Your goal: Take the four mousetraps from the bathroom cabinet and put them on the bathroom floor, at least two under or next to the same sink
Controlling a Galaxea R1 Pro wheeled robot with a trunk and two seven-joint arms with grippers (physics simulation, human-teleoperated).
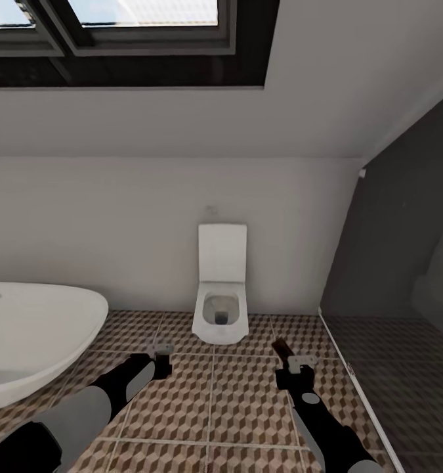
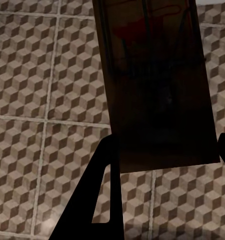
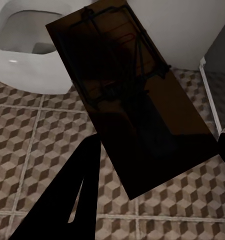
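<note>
Each gripper holds one mousetrap above the bathroom floor (image 1: 214, 401). In the left wrist view a brown wooden mousetrap (image 2: 157, 90) with dark wire parts sits between the dark fingers (image 2: 105, 200) of my left gripper (image 2: 167, 145), which is shut on it. My right gripper (image 3: 160, 145) is shut on a second mousetrap (image 3: 132, 105), tilted, with the toilet behind it. In the head view the left gripper (image 1: 161, 358) and right gripper (image 1: 300, 368) hover low over the tiles, and the right one's mousetrap (image 1: 281, 348) juts forward. The cabinet and the sink are out of view.
A white oval bathtub (image 1: 31, 341) stands at the left, close to my left arm. A white square toilet (image 1: 221, 309) sits against the wall straight ahead. A dark glass shower partition (image 1: 392, 276) closes off the right. A window (image 1: 116, 26) is overhead.
</note>
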